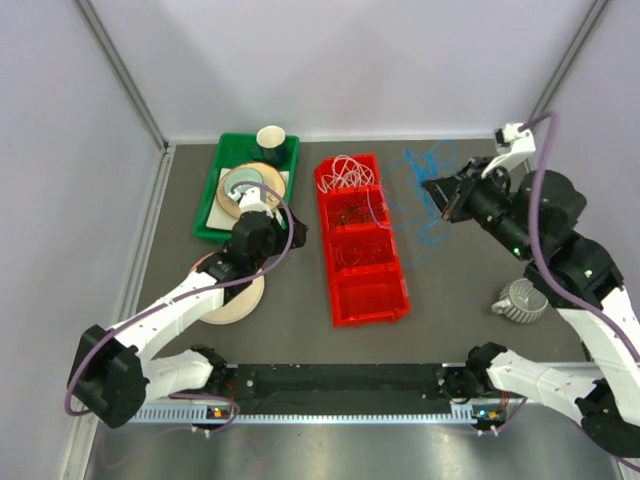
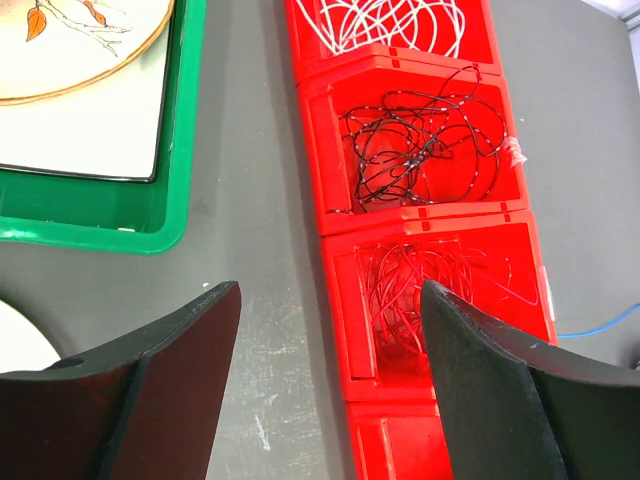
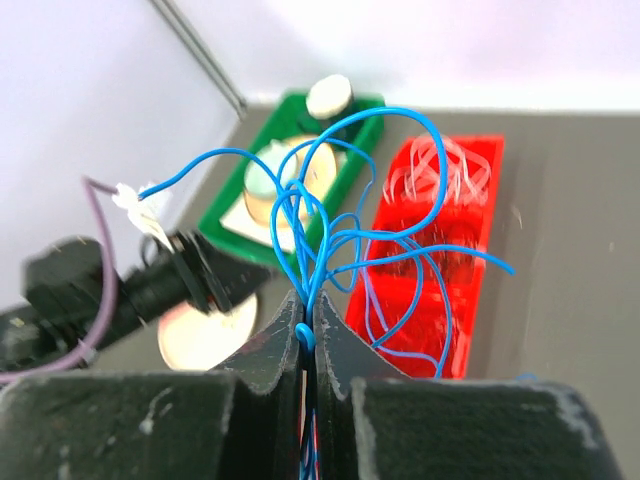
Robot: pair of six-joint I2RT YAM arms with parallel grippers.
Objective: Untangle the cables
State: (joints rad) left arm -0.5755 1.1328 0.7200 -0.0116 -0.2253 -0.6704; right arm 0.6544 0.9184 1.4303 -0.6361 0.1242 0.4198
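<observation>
Top view: right gripper holds blue cables right of centre, strands hanging above tabletop beside red bins.

Left wrist view: left gripper open, empty, above gap between green tray and red bins; white cables, black cables, red cables each in own compartment.

Right wrist view: jaws pinched shut on blue bundle. Best handling: raise slowly, let loops hang free, avoid snagging bin rims.

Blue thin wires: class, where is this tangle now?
Top view: the thin blue wires are right of the red plastic bin row, up above the dark table, pinched in the shut right gripper.
</observation>
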